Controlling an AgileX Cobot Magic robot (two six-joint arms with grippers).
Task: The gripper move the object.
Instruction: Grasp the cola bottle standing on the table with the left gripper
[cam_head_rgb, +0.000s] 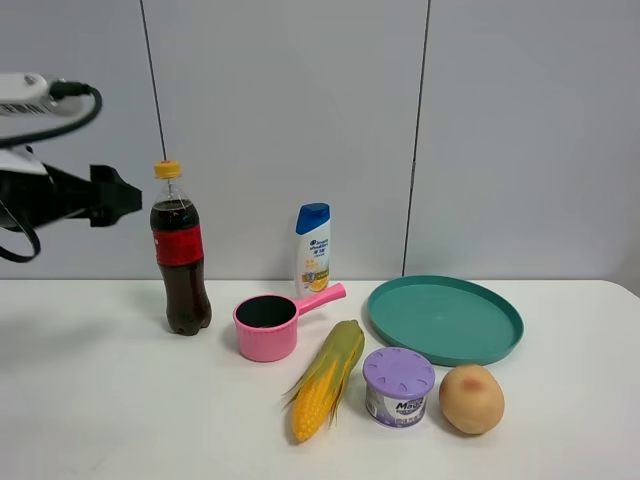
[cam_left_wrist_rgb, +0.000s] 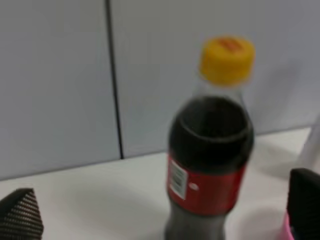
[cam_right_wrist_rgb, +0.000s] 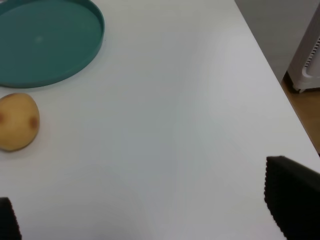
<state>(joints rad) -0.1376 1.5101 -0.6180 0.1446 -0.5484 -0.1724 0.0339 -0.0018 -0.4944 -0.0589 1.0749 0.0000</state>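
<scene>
Left claw (cam_head_rgb: 120, 197) is wide open. Its two fingers (cam_left_wrist_rgb: 20, 217) show at opposite edges of the left wrist view with nothing gripped between them.

The cola bottle (cam_head_rgb: 181, 262) stands upright on the worktop (cam_head_rgb: 110, 400), long axis vertical, yellow cap (cam_head_rgb: 168, 169) on top. It lies straight ahead of the left claw, close but not touching: the side-on view shows a small gap between the claw tip and the bottle.

The claw points level and sits at about neck-to-shoulder height, above the red label. From the wrist camera the bottle falls inside the span of the open fingers, a bit nearer one finger than the other. That view is blurred, so I cannot tell how far in front of the fingertips it is.

Judgement: the approach runs across the bottle's long axis, so a side grip fits. The coming move is a short push forward, perhaps a little lower toward the label, then a close.

The pink pan (cam_head_rgb: 268, 325) sits just past the bottle on the side away from the claw, not touching it.

Right claw (cam_right_wrist_rgb: 150, 210) is also wide open and holds nothing. It is over bare worktop near the potato (cam_right_wrist_rgb: 17, 121) and the green plate (cam_right_wrist_rgb: 75, 60), well apart from the bottle. The left arm is clearly the nearer one.
</scene>
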